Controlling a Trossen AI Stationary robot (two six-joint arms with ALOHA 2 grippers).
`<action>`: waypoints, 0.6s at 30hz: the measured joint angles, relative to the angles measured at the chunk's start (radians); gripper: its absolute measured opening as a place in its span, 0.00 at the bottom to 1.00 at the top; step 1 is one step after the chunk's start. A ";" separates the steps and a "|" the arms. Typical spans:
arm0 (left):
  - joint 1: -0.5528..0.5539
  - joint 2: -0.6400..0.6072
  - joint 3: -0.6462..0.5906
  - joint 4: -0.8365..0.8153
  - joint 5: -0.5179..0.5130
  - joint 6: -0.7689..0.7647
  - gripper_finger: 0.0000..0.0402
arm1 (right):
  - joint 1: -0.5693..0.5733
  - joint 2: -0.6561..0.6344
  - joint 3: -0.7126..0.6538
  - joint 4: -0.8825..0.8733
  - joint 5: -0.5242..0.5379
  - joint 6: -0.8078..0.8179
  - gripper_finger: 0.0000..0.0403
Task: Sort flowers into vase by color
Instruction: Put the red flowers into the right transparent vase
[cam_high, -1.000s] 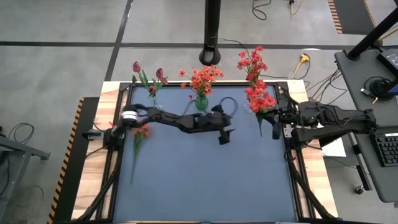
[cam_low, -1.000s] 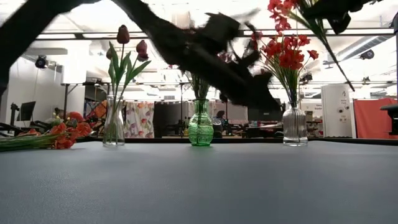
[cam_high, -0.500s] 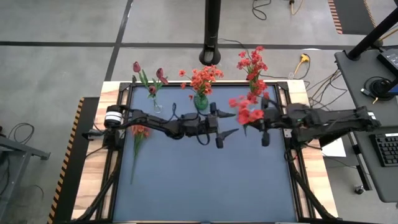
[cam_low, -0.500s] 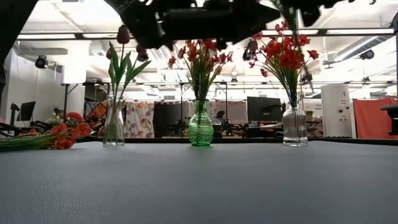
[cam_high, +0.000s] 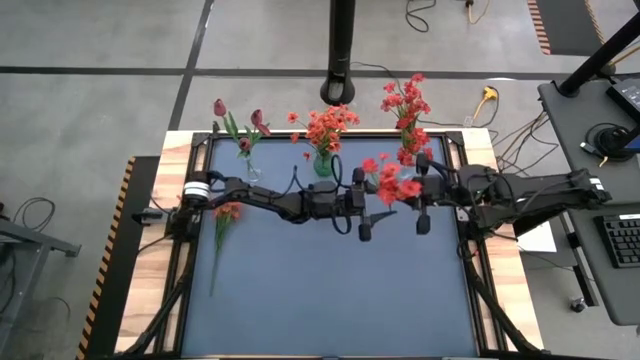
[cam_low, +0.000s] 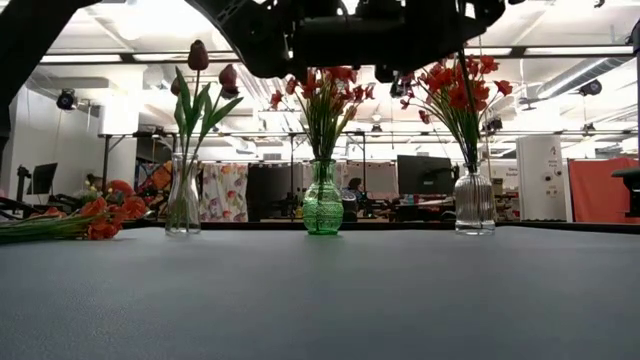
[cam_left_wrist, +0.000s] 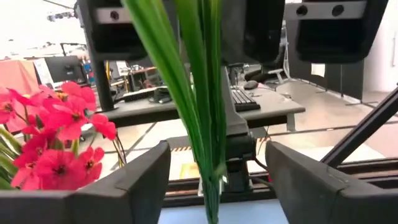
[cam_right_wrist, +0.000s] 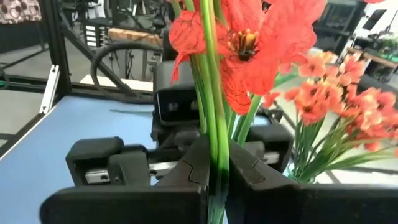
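Note:
My right gripper (cam_high: 410, 195) is shut on a bunch of red flowers (cam_high: 390, 182) held above the table's middle, right of centre. My left gripper (cam_left_wrist: 214, 186) faces it from the left. It is open, and the bunch's green stems (cam_left_wrist: 202, 112) stand between its fingers without touching them. Along the far edge stand a clear vase (cam_low: 183, 205) with maroon tulip buds, a green vase (cam_low: 322, 205) with orange-red blooms and a clear vase (cam_low: 473, 200) with red blooms. Some orange-red flowers lie flat on the mat at the left. My right gripper pinches the bunch's green stems (cam_right_wrist: 214, 146) between its two fingers, below the blooms (cam_right_wrist: 249, 43). The fingers come level from the table's right side and lie across the stems. The bunch is lifted clear of the table.
The three vases stand in a row along the far edge of the blue mat (cam_high: 330, 300). A black pole (cam_high: 342, 50) rises behind the table. The mat's near half holds nothing but the loose flowers' stems at the left.
My right gripper has carried the red bunch away from the right-hand clear vase toward the table's middle and rolled, so the blooms now lie left of it. My left gripper has risen and tipped up from slanting down to level, meeting the stems.

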 joint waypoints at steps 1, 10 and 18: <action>0.001 0.000 -0.003 0.002 0.000 0.000 0.58 | 0.000 -0.004 0.005 0.000 0.000 -0.007 0.03; 0.007 0.000 0.000 -0.004 0.000 -0.012 0.31 | 0.000 -0.004 0.030 -0.007 0.000 -0.017 0.03; 0.010 0.000 0.008 -0.003 -0.014 -0.011 0.08 | 0.000 0.016 0.029 -0.029 0.000 0.000 0.03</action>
